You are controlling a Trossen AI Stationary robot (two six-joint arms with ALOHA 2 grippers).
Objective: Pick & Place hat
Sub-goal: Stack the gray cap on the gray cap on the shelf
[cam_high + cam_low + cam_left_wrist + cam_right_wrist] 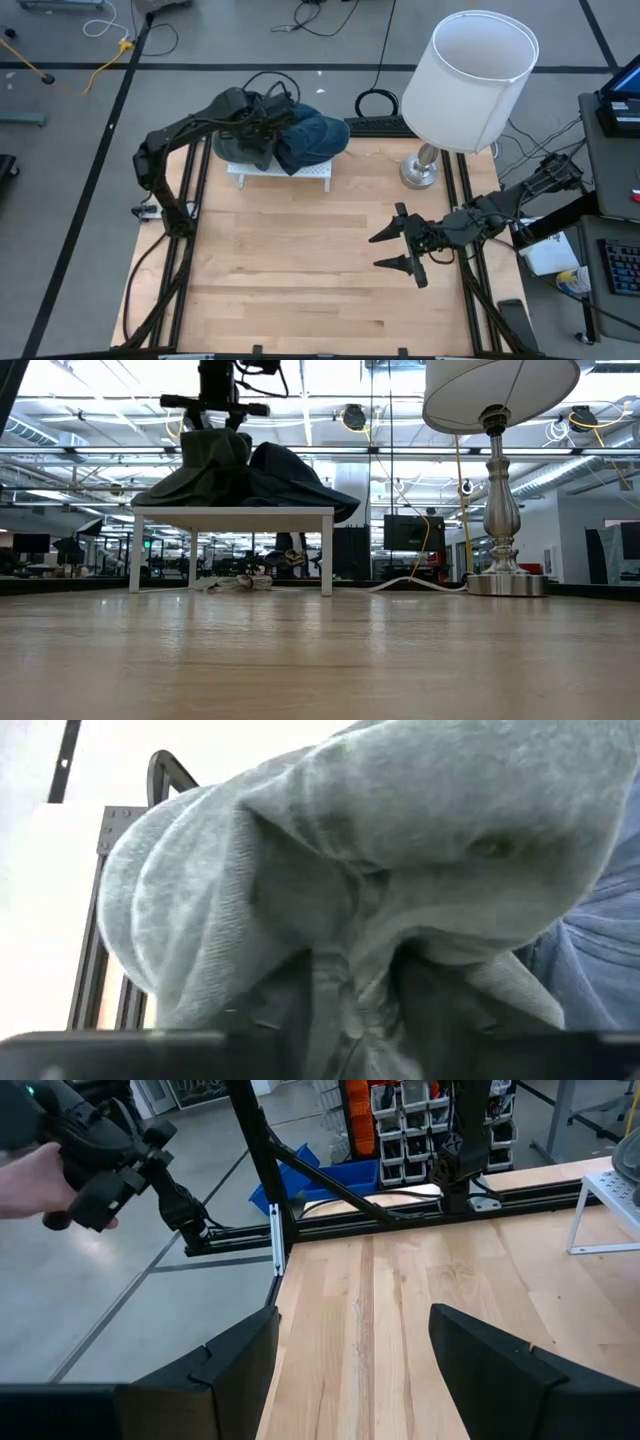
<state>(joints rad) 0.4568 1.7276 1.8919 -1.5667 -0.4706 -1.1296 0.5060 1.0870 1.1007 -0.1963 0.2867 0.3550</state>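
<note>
While my right gripper (408, 248) waits with fingers spread wide over bare boards, the left is at the hats on the far stand.

Nearest me, the right arm is raised and stretched in from its side over the wooden table (300, 280), holding nothing. Farther off, my left arm reaches across to the small white stand (280, 172) by the lamp (465, 80), its left gripper (262, 120) pressed down into the grey hat (330, 870), which sits on the stand touching a blue denim hat (318, 136). The wrist view shows grey cloth bunched between the fingers; I judge them to be letting go of it. I'd lift straight up, slowly, so the denim hat isn't dragged off.
</note>
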